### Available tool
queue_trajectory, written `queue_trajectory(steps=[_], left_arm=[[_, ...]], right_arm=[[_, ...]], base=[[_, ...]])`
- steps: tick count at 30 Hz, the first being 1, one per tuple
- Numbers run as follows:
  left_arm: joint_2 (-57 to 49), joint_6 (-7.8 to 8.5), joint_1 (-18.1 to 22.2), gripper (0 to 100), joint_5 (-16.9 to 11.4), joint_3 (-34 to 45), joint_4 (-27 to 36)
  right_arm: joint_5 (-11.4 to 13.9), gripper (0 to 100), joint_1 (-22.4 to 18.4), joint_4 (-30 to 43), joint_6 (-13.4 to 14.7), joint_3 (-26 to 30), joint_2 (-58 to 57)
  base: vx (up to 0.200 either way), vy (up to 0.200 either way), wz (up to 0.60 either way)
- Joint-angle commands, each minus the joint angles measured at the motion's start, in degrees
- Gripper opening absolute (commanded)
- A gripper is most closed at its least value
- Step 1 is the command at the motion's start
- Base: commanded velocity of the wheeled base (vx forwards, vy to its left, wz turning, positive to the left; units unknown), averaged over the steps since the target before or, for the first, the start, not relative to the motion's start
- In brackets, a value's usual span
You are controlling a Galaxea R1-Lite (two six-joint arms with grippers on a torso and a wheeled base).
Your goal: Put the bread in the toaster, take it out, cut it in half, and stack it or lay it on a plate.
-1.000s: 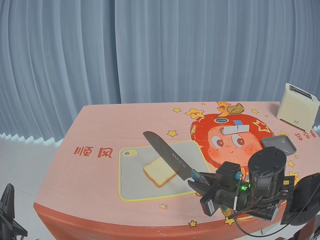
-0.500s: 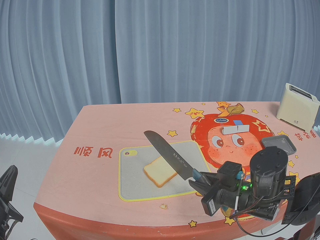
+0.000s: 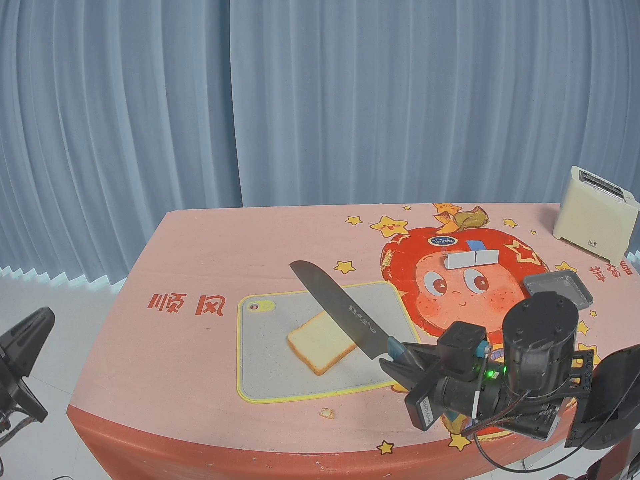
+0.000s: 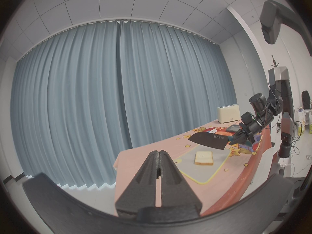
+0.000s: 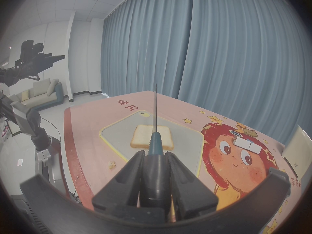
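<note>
Even overhead light, soft shadows; wrist views curve with dark corners.

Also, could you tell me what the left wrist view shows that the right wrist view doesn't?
Left wrist view, not the right: the knife side-on, blade raised clear of the bread. Right wrist view, not the left: the blade edge-on over the bread's middle, and a sofa behind. Both: the left gripper, shut and empty, off the table; the right gripper shut on the knife handle, cutting board, toaster, table.
</note>
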Motion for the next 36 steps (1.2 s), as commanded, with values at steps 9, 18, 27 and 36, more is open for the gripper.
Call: queue_trajectory(steps=[9,18,27,36], left_arm=[[12.82,0.0,-0.15,0,-6.19,-11.46,0.01],[23.28,0.0,-1.65,0,-8.21,-19.99,-0.25],[27.15,-6.24,-10.08,0,-7.59,-22.63,-0.78],[27.06,-8.97,-10.35,0,-7.94,-22.36,-0.78]], right_arm=[[0.72,0,-2.77,0.72,-0.01,-4.9,0.47],[2.21,0,-3.29,0.63,0.08,-8.5,1.09],[2.21,0,-3.38,2.83,-0.27,-10.17,1.0],[2.21,0,-4.17,10.39,-0.71,-17.47,1.7]], base=[[0.0,0.0,0.0],[0.0,0.0,0.0],[0.0,0.0,0.0],[0.0,0.0,0.0]])
